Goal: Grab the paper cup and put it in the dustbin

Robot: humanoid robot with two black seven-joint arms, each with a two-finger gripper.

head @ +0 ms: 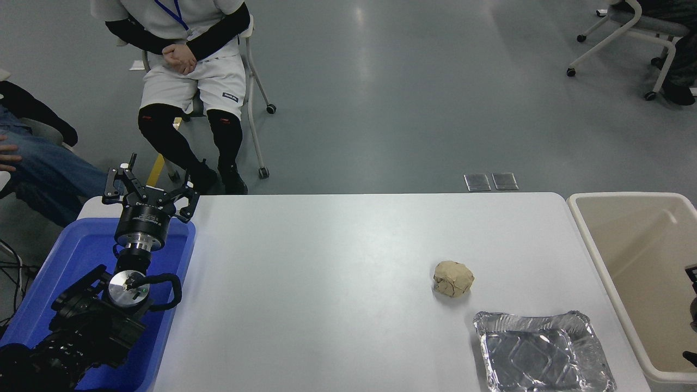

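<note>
The dustbin (591, 247) is a large beige bin standing off the table's right end. The paper cup does not show anywhere in this view. Only small black parts of my right gripper (692, 313) poke in at the right edge, over the dustbin's inside. Too little of it shows to tell its state. My left gripper (150, 188) is parked open over the blue bin at the lower left.
A crumpled tan paper ball (453, 279) lies on the white table (326, 283). A silver foil tray (544, 354) sits at the front right. A blue bin (71, 256) stands at the left. People sit on chairs beyond the table.
</note>
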